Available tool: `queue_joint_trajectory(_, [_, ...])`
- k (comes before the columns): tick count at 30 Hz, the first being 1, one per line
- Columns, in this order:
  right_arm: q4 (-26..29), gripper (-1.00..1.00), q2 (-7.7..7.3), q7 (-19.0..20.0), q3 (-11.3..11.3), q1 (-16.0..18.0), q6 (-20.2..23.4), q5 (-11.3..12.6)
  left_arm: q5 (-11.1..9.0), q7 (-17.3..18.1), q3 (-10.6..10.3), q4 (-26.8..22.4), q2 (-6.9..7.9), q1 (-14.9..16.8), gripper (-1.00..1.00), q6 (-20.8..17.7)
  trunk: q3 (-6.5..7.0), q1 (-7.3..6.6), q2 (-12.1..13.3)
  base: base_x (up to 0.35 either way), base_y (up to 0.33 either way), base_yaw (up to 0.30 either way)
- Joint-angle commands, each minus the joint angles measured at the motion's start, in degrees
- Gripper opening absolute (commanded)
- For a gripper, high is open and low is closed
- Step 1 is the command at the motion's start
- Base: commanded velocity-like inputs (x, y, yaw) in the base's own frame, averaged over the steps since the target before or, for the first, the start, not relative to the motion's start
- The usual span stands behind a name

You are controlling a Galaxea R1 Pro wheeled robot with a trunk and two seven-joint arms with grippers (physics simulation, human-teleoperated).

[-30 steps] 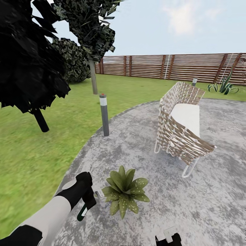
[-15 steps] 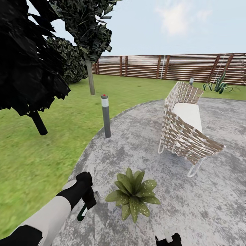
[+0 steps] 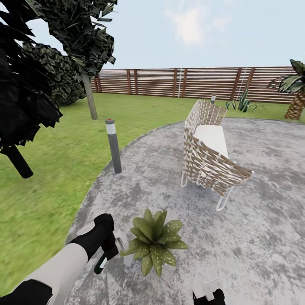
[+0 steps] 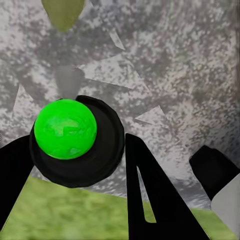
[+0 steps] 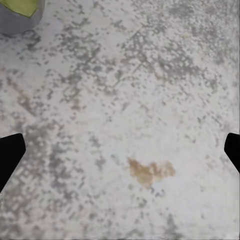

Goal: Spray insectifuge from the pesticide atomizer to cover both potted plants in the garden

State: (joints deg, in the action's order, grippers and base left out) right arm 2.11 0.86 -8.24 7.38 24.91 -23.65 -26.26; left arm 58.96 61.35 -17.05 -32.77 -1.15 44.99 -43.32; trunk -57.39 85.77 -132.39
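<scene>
Standing on the patio (image 3: 262, 237), fence (image 3: 169, 82) far off, woven chair (image 3: 209, 154) ahead. One potted plant (image 3: 153, 241) sits just beside my left tool (image 3: 106, 250), which grips the atomizer (image 3: 101, 264). My right tool (image 5: 120, 150) is spread wide.

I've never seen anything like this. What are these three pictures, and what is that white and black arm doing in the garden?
This is a simulated two-armed robot on wheels. The large picture is from a camera on its head, looking down over a grey stone patio beside a lawn. The white and black limb is its left arm; its left pincer is shut on the pesticide atomizer, a small green spray bottle. Next to it stands a potted plant, its leaves flecked with pale specks. Farther off are a woven chair and a grey bollard lamp. The two smaller pictures come from cameras near each pincer. The right pincer is open over bare stone.
</scene>
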Motion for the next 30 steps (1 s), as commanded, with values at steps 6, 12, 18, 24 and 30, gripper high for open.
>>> queue_joint_trajectory(6, [-0.09,1.0,0.02,-0.28,0.45,0.05,-0.17,-0.63,0.36,0.46,-0.08,0.23,0.08,0.01,-1.0,-0.45,-0.05,-0.03,-0.02,-0.101,0.264,-0.299])
queue_joint_trajectory(12, [-0.09,1.0,0.02,-0.28,0.45,0.05,-0.13,-0.63,0.36,0.43,-0.19,0.34,0.09,0.01,-1.0,-0.46,-0.05,-0.03,-0.02,-0.003,0.302,-0.299])
queue_joint_trajectory(18, [-0.14,1.0,0.02,-0.28,0.4,0.05,-0.08,-0.63,0.39,0.26,-0.16,0.61,0.24,-0.67,-1.0,-0.31,-0.05,-0.03,-0.02,-0.026,0.147,-0.186])
queue_joint_trajectory(24, [-0.17,1.0,0.02,-0.28,0.36,0.05,-0.08,-0.63,0.31,0.45,-0.18,0.63,1.08,-4.39,-1.0,0.41,-0.05,-0.03,-0.02,-0.001,0.002,-0.005])
queue_joint_trajectory(30, [-0.17,1.0,0.02,-0.28,0.36,0.05,-0.08,-0.63,-0.29,0.12,0.38,-0.35,1.21,-3.78,-1.0,-0.12,-0.05,-0.03,-0.02,0.0,0.0,0.0])
